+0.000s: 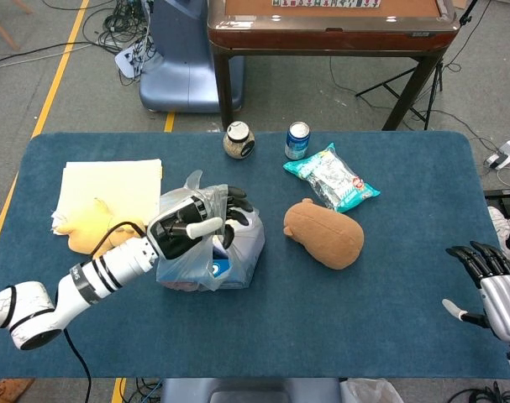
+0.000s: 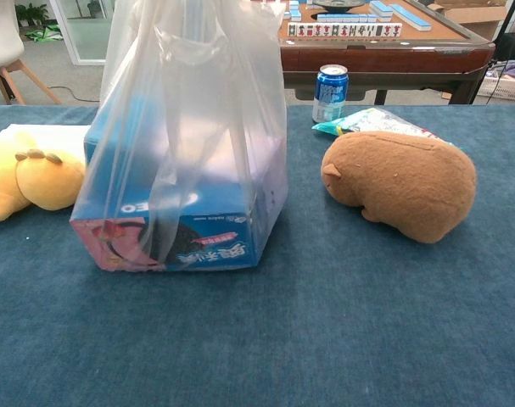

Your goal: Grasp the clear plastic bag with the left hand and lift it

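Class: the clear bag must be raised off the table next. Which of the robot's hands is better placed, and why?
Left. The left hand already grips the gathered top of the clear plastic bag, while the right hand sits open at the table's right edge, well away from it.
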Tool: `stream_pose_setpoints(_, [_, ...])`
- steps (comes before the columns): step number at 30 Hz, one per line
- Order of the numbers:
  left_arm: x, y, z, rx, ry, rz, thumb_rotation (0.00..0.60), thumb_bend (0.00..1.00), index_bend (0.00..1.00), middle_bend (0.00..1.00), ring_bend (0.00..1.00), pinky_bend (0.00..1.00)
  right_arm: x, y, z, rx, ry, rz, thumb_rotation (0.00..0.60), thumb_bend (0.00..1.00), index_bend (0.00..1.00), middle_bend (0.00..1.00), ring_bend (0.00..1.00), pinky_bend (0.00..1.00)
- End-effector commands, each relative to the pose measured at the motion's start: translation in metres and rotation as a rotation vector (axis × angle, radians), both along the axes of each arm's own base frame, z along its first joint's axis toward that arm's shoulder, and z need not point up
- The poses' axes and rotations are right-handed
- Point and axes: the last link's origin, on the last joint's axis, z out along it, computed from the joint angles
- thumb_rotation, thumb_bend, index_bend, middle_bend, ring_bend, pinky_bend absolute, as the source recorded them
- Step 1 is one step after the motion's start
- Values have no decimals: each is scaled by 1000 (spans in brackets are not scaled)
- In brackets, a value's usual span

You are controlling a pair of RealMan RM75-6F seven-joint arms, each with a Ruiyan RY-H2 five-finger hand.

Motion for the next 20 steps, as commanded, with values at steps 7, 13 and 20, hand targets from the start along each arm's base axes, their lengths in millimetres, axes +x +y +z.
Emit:
stream_pose_setpoints(7, [-5,-12,29,39,3,16,600,253,527,637,652,976,2,-1,-1,3,-2,6,600,155,187,201,76,113])
stream_pose_setpoints(13, [-7,-18,46,108,31,11,600,253,595,721,760,1000,2,-2,-3,8,-4,6,600,155,187,201,76,114])
stream_pose_setpoints(20, [-5,-26,72,193,20,18,600,253,599,732,779,1000,1,-3,-4,11,-5,6,600,155,187,201,76,113])
